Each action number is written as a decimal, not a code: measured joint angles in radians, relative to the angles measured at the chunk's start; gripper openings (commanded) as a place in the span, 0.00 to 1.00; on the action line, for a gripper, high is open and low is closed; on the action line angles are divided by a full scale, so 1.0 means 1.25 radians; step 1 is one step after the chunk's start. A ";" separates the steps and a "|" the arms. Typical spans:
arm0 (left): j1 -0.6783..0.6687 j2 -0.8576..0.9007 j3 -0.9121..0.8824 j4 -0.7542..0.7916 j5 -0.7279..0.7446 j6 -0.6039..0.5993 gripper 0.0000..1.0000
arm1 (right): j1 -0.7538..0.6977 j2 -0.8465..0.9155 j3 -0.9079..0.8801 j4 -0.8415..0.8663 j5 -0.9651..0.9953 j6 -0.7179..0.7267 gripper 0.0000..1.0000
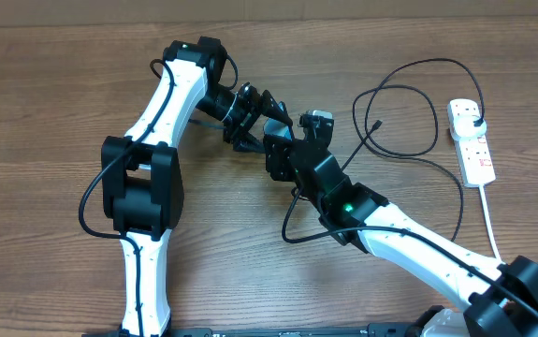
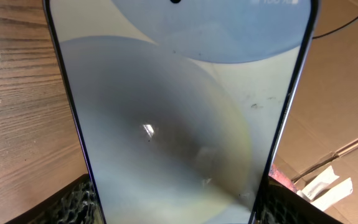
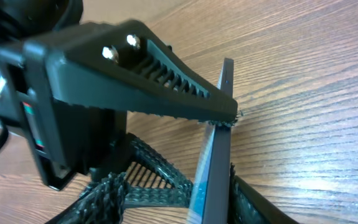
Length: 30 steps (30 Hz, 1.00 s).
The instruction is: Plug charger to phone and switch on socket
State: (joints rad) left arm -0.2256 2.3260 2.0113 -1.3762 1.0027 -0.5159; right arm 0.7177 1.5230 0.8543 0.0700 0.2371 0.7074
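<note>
Steadying the slim grey-blue phone (image 2: 179, 124): left gripper (image 2: 179, 205) jaws clamp it, right gripper (image 3: 198, 199) jaws flank it (grip unclear). Next, fetch thin black charger cable (image 1: 426, 62).

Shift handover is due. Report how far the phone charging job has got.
Done: the charger's plug looks seated in the socket. In hand: left fingers grip the phone, right fingers flank it. To do: connector tip lies loose on the table; plugging in and switching on remain.
</note>
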 measured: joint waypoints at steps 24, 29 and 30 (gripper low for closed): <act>0.009 0.000 0.008 -0.001 0.015 0.005 1.00 | -0.010 0.026 0.000 -0.024 -0.016 0.010 0.04; 0.015 0.000 0.009 -0.003 0.016 0.009 1.00 | -0.013 0.020 0.000 -0.049 -0.021 0.005 0.04; 0.018 0.000 0.009 -0.004 0.016 0.015 0.98 | -0.015 0.013 0.000 -0.063 -0.020 0.005 0.04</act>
State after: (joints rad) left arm -0.2028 2.3260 2.0228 -1.3811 1.0229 -0.4969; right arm 0.6994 1.5387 0.8539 -0.0086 0.2115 0.7132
